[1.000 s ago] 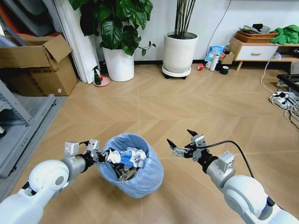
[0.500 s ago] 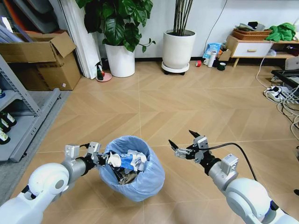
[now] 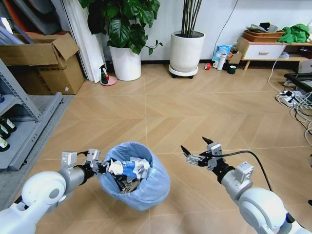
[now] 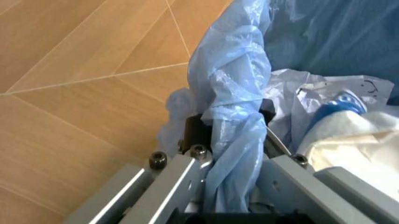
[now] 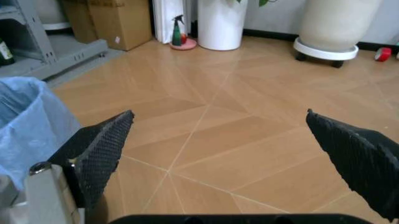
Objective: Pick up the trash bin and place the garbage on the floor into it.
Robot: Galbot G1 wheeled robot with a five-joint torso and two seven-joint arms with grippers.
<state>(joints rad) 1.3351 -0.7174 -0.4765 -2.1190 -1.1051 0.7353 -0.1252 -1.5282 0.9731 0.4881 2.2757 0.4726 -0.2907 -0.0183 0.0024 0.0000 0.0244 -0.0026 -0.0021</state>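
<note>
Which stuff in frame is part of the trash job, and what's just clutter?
Job:
- trash bin, rim clamped by the left end effector
- garbage already inside it
- floor
- right end effector, open and empty beside the bin

Clutter:
- white plant pots
- cardboard box
- spray bottle
- shelf rack
- cables

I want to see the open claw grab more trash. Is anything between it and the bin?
Nothing visible is in the way. The right claw hangs open over bare floor, beside the bin. The left claw is shut on the bin's rim. The bin holds garbage already.
</note>
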